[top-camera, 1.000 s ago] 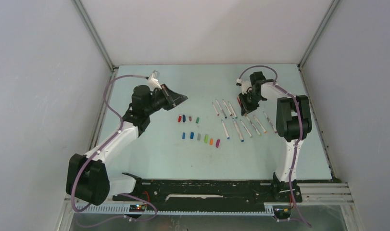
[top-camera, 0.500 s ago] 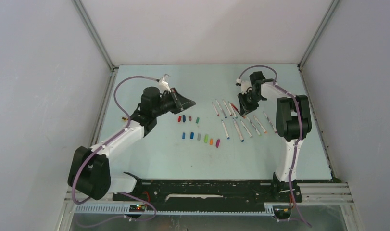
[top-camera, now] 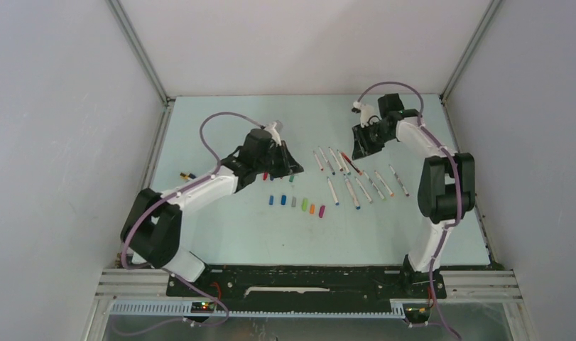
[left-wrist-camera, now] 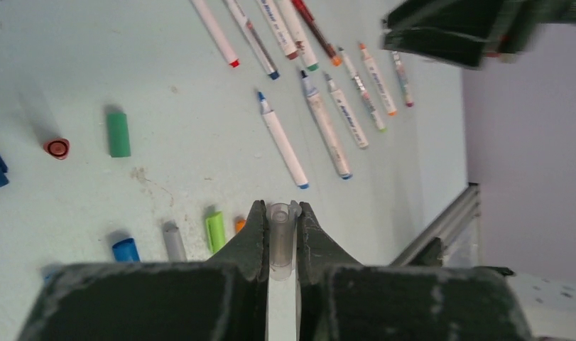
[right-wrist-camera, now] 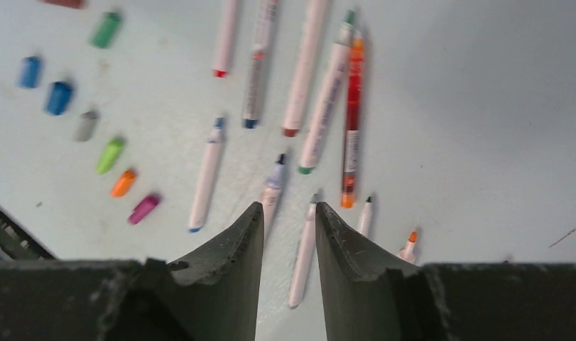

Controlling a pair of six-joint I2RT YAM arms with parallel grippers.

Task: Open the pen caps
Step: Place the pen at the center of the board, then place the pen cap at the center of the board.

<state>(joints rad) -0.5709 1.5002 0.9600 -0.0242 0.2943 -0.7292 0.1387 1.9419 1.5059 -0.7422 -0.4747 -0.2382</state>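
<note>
While the left jaws hang over the loose caps (top-camera: 295, 202) on the worktop (top-camera: 256, 234), the right jaws hover above the pens (top-camera: 356, 181) in the top view. From the left wrist, those jaws pinch a clear cap (left-wrist-camera: 279, 238), so the step seems to be parking it; next it needs lowering beside the row, then release. From the right wrist, the jaws stand narrow and empty over white pens.

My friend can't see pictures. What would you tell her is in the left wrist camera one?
The left gripper pinches a small clear tube, probably a pen cap, above a pale table. Beyond it lie uncapped white pens in rows and loose coloured caps.
</note>
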